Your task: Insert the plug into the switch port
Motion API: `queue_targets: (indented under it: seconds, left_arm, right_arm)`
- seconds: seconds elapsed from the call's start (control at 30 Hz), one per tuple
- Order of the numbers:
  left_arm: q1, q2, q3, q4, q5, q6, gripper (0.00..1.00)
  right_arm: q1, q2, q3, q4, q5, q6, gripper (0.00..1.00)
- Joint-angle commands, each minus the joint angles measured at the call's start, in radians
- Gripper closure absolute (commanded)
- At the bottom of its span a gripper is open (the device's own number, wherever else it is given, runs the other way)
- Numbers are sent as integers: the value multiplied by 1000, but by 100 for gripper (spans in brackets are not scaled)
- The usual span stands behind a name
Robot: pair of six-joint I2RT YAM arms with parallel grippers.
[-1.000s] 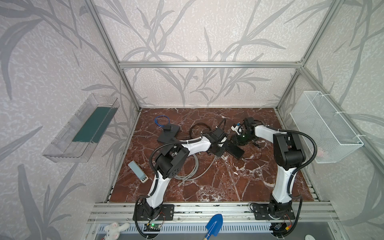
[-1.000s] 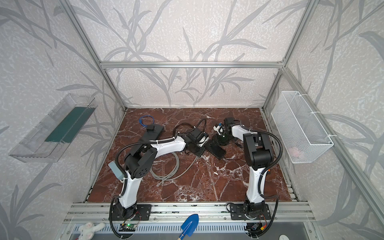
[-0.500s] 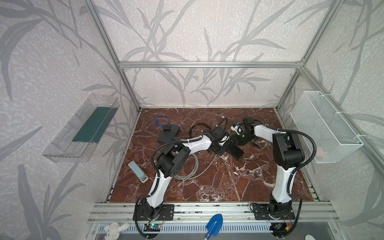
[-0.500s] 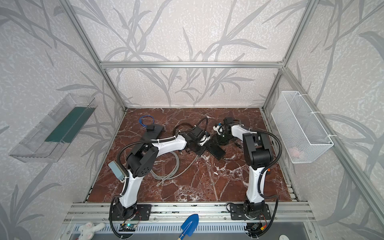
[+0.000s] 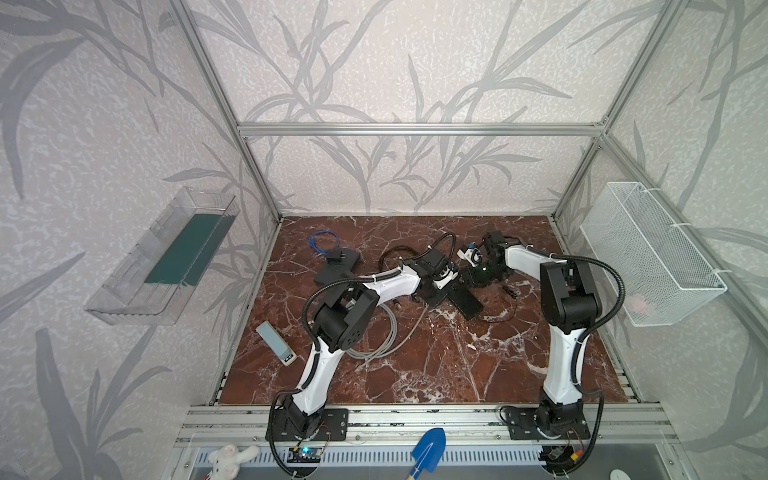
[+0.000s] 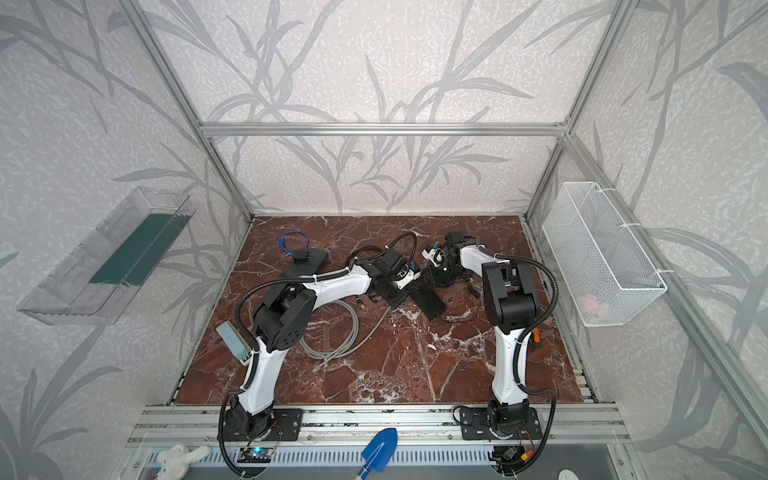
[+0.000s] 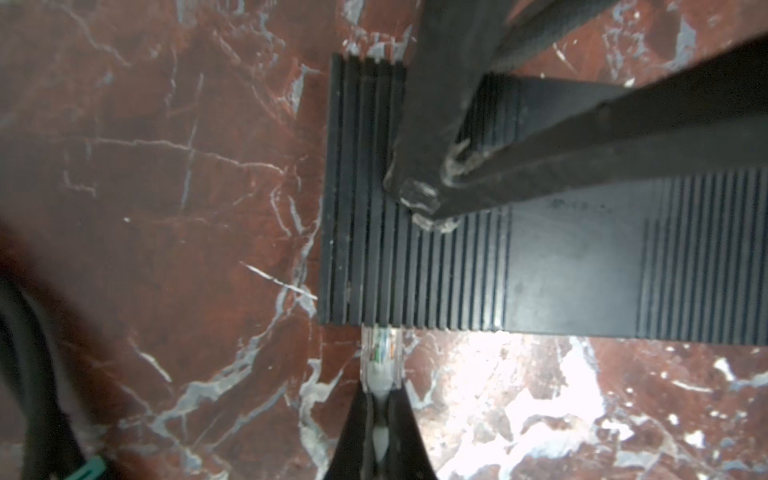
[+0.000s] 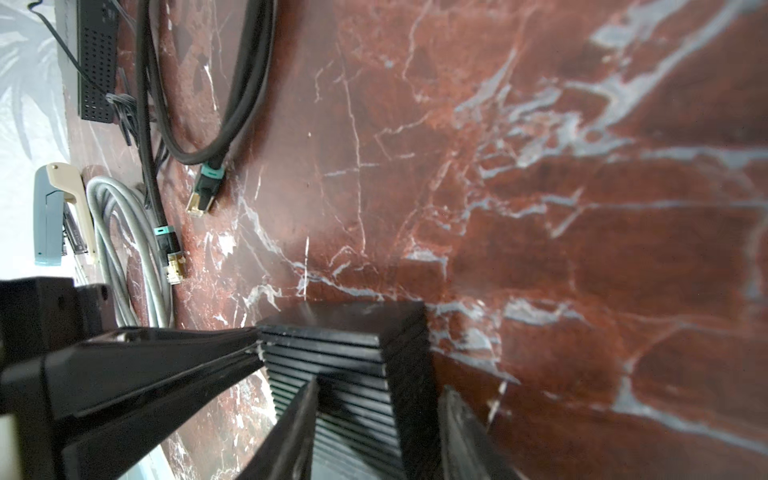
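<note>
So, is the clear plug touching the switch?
Touching: in the left wrist view the tip of the plug butts against the edge of the switch, no gap.

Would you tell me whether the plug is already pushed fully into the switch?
No, in the left wrist view most of the clear plug shows outside the switch, with only its tip at the edge.
</note>
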Motion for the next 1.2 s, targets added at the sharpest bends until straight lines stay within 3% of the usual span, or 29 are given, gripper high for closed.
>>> queue_targets:
  seconds: [0.0,0.1,0.37,0.5,0.6,0.7,0.87,1.17]
  left_arm:
    - [-1,27,15,50,31,130,98]
    - [8,24,26,26,82,213,98]
    - [34,1,-20,104,176,297,98]
    - [33,-3,-21,138,107,283,99]
    - [28,-10,-28,163,18,225,100]
    - [27,-18,-28,143,-2,147,100]
    - [36,-30,-48,129,120,32,100]
    - [64,4,8,32,377,98,100]
  right_arm:
    - [28,67,9,-112,-30,-55,53]
    - [28,92,48,-154,-24,-83,52]
    - [28,109,55,-198,-129,-152,52]
    - [29,102,45,-192,-127,-150,53]
    - [29,96,28,-185,-130,-143,53]
    - [29,81,4,-169,-132,-136,53]
    - [28,77,-7,-160,-138,-131,53]
    - [27,75,20,-158,-105,-126,52]
